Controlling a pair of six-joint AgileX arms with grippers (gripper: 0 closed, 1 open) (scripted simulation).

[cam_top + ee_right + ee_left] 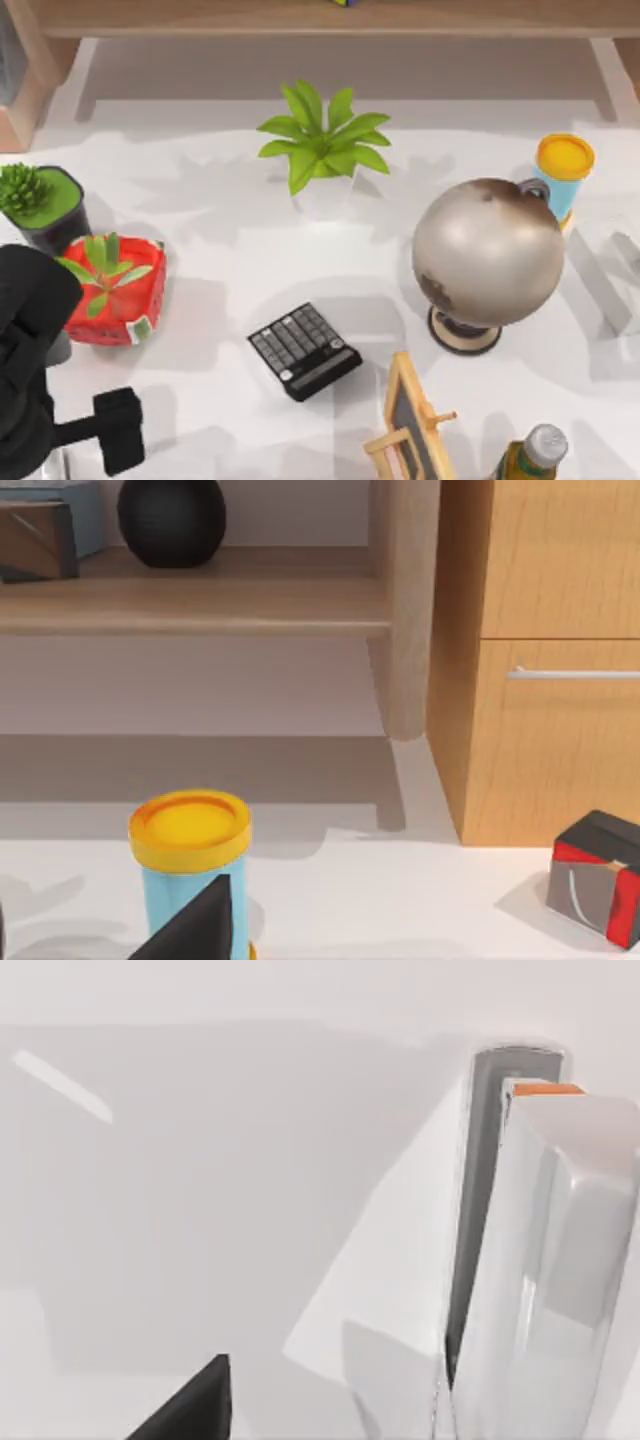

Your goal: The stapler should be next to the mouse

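Pale grey-white stapler [545,1260] sits close under the left wrist camera, orange tab at its far end, resting on the white surface [200,1210]; I cannot tell whether the left claw is released or clenched. Left arm [30,350] is at the near-left corner in the top view.

Judgement: step in hand is the grasp; centre over the stapler's long body and grip across its narrow width.

Room: calculator [304,350] lies mid-surface, with open surface around it; red planter [112,290] just beyond the arm; globe [488,252] crowds the right. Mouse not located.
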